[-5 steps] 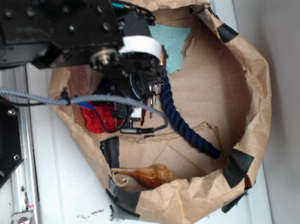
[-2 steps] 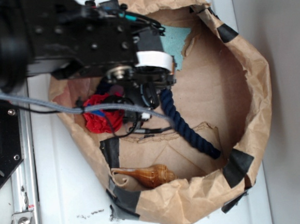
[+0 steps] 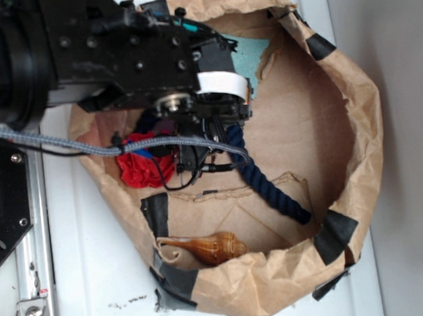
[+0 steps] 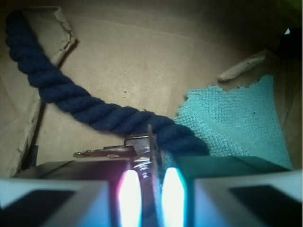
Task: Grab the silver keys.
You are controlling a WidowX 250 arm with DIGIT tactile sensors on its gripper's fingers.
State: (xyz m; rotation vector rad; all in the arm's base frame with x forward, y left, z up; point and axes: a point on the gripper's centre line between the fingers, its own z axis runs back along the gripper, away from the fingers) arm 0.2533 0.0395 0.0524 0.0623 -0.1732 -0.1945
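Shifted rightward over the bag, gripper [image 4: 147, 187] pinches silver keys [image 4: 135, 146], apparently touching navy rope [image 4: 90, 106].

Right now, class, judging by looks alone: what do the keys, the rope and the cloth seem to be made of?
The silver keys: shiny metal, apparently steel; edges glint between the gripper pads.
The dark blue rope: twisted soft fibre, perhaps cotton; matte, fuzzy strands.
The teal cloth: woven or knitted fabric, terry-like; bumpy weave, frayed edge.

A robot lab bench: white tabletop [image 3: 96, 269], taped paper bin [image 3: 356, 132], metal mounting rail [image 3: 31, 289].
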